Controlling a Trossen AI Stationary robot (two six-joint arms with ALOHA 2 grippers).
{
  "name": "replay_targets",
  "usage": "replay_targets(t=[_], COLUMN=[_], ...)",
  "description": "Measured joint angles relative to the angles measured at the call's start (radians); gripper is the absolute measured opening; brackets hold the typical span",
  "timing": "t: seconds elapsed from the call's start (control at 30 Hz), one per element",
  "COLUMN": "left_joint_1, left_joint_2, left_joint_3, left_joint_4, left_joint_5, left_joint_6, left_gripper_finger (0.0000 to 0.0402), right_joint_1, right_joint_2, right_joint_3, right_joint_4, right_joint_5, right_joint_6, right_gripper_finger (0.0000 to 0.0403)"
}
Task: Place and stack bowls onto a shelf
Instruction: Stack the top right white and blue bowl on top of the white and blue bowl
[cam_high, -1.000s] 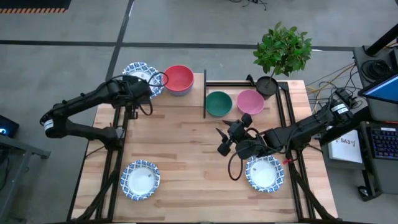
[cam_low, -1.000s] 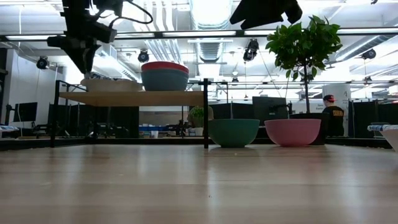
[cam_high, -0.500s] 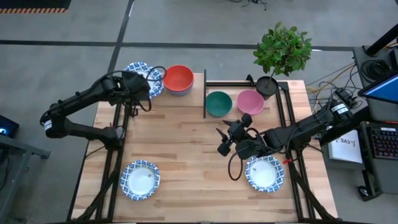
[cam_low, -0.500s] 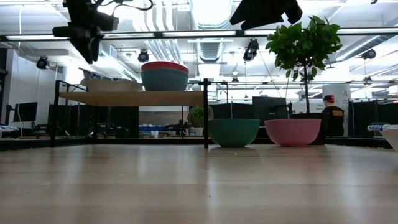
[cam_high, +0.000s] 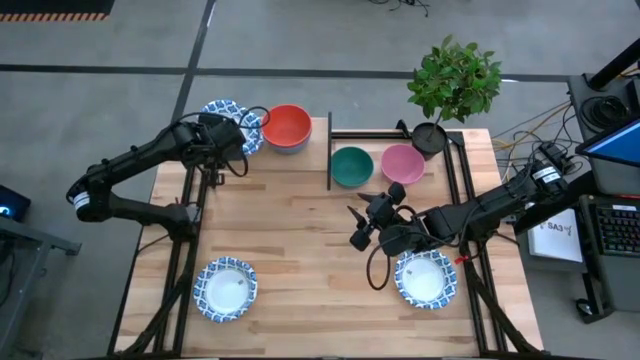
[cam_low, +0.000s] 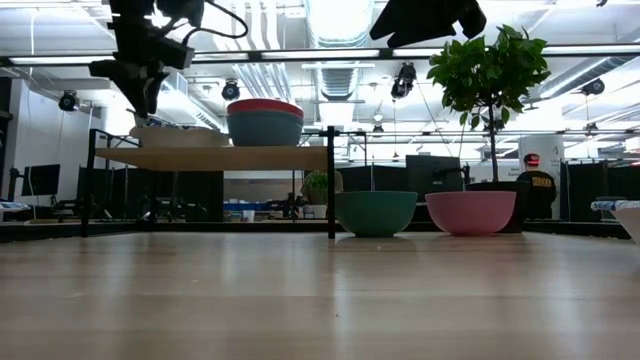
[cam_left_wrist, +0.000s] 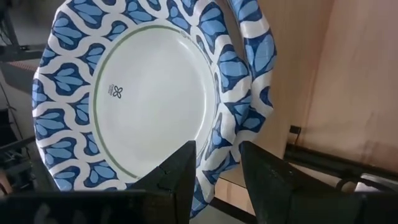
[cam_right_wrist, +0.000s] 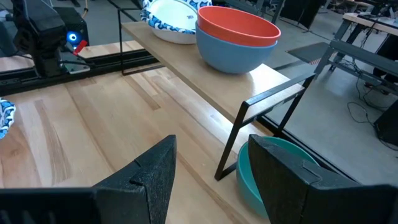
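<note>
On the shelf (cam_right_wrist: 186, 53) sit two stacked white bowls (cam_high: 226, 117) with blue patterned rims at its left end and, beside it, the red bowl (cam_high: 287, 125) nested in the blue bowl (cam_right_wrist: 233, 55). The green bowl (cam_high: 352, 165) and pink bowl (cam_high: 403, 163) stand side by side on the table (cam_high: 300, 250), just right of the shelf's black frame. Two more patterned bowls rest near the front edge, one at the left (cam_high: 225, 288) and one at the right (cam_high: 426, 278). The left gripper (cam_high: 238, 140) hangs above the shelf's white bowls, its fingers (cam_left_wrist: 177, 177) slightly apart with nothing between them; the wrist view shows the bowls' rims just beyond the tips. The right gripper (cam_high: 362, 225) hovers over mid-table next to the front right bowl, fingers spread and empty. A potted plant (cam_high: 455, 85) stands at the back right corner.
</note>
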Motion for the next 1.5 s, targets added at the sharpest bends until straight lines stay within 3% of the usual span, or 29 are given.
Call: replay_targets(t=[0.53, 1.07, 1.27, 1.5], left_joint_1=[0.035, 0.035, 0.035, 0.035], left_joint_2=[0.035, 0.045, 0.043, 0.041], left_joint_3=[-0.006, -0.006, 0.012, 0.128], left_joint_4=[-0.002, -0.001, -0.004, -0.007], left_joint_5=[0.002, 0.045, 0.046, 0.047], left_joint_6=[0.025, 0.016, 0.023, 0.023], left_gripper_finger=[0.0109, 0.0011, 0.0005, 0.0004], right_joint_1=[0.000, 0.000, 0.000, 0.000], right_joint_2=[0.000, 0.000, 0.000, 0.000], right_joint_3=[-0.001, -0.001, -0.001, -0.001], right_joint_4=[0.000, 0.000, 0.000, 0.000], right_joint_5=[0.000, 0.000, 0.000, 0.000], right_joint_6=[0.000, -0.003, -0.001, -0.001], right_gripper_finger=[0.0189, 0.0189, 0.0189, 0.0189])
